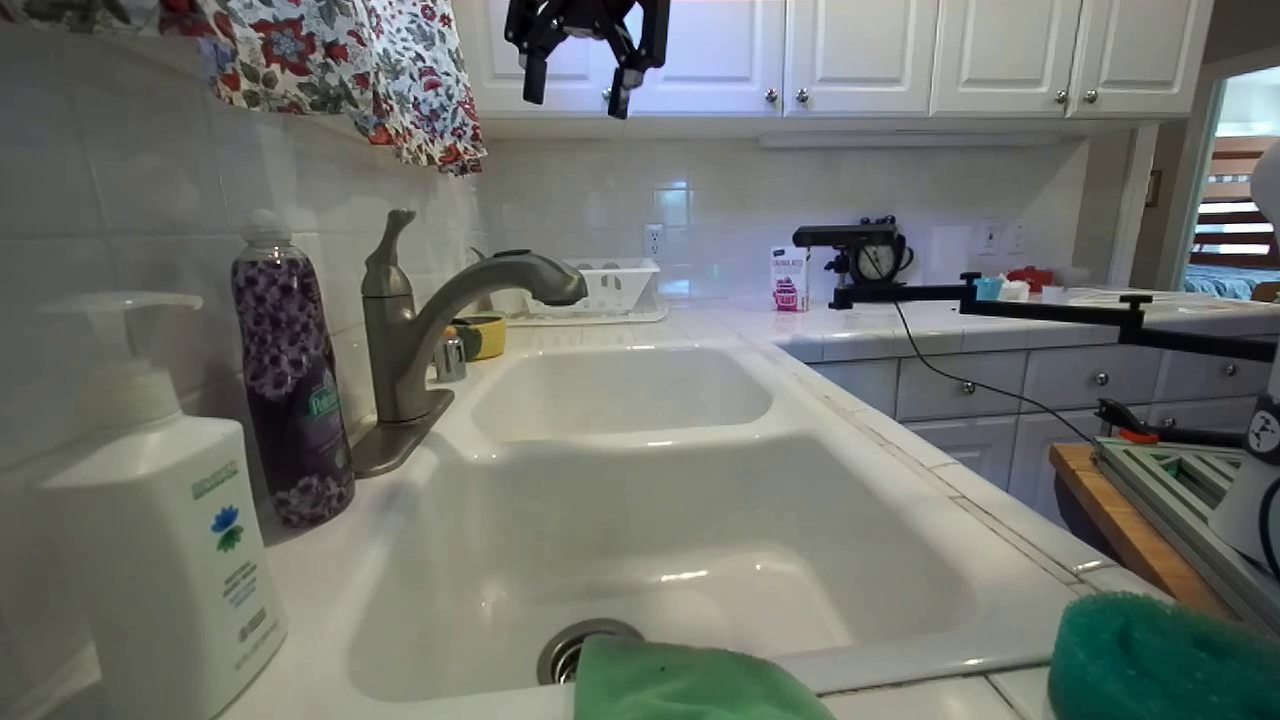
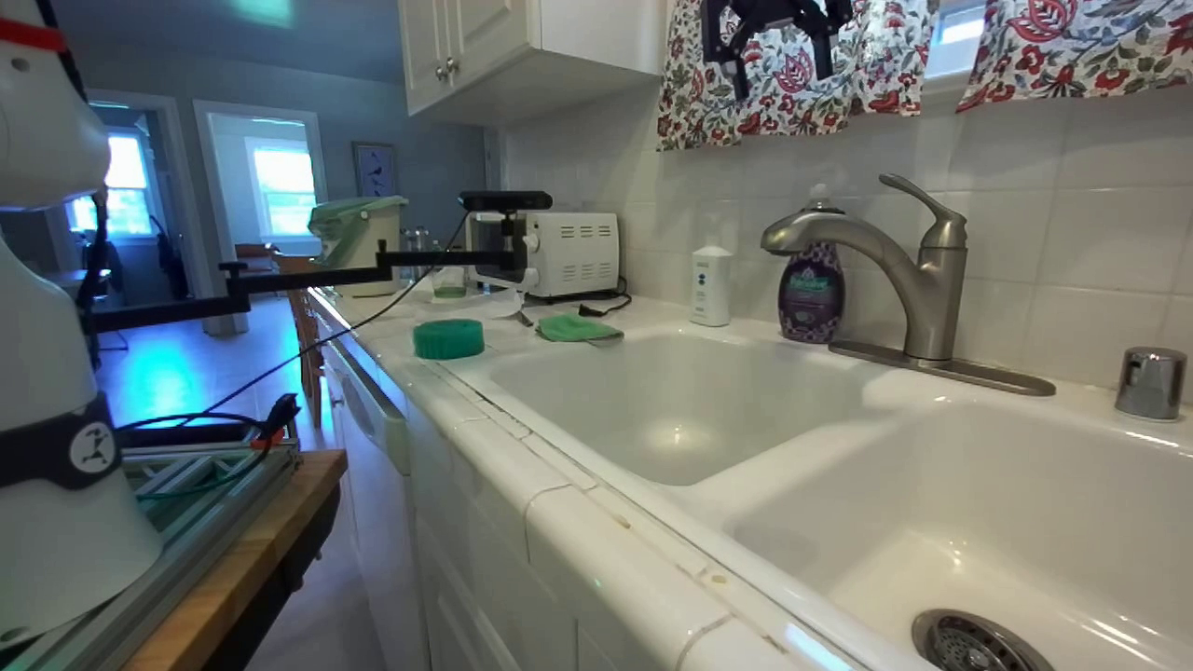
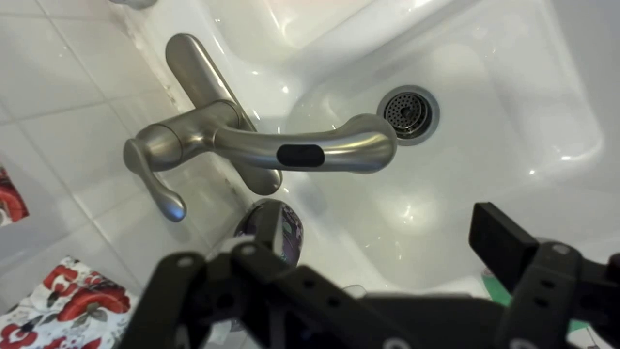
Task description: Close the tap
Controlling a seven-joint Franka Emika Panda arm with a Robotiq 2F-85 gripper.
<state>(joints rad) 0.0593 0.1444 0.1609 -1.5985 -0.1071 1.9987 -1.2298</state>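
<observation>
The tap [image 1: 395, 350] is brushed grey metal and stands at the back of the white double sink, also seen in an exterior view [image 2: 937, 298] and the wrist view [image 3: 198, 128]. Its thick spout arches over the basin, and no water stream shows below it. The slim lever [image 1: 390, 240] on its top stands up at a slant in an exterior view [image 2: 923, 200]. In the wrist view the lever [image 3: 157, 186] points down and right. My black gripper [image 1: 577, 95] is open and empty, well above the tap and touching nothing. It also shows in an exterior view [image 2: 781, 76] and the wrist view [image 3: 380, 223].
A purple-patterned bottle [image 2: 811, 294] and a white soap dispenser [image 2: 711, 289] stand beside the tap along the tiled wall. A floral curtain [image 1: 340, 70] hangs above. A green sponge [image 2: 447, 338] and cloth [image 2: 576, 328] lie by the sink. A metal cap [image 2: 1151, 382] stands behind it.
</observation>
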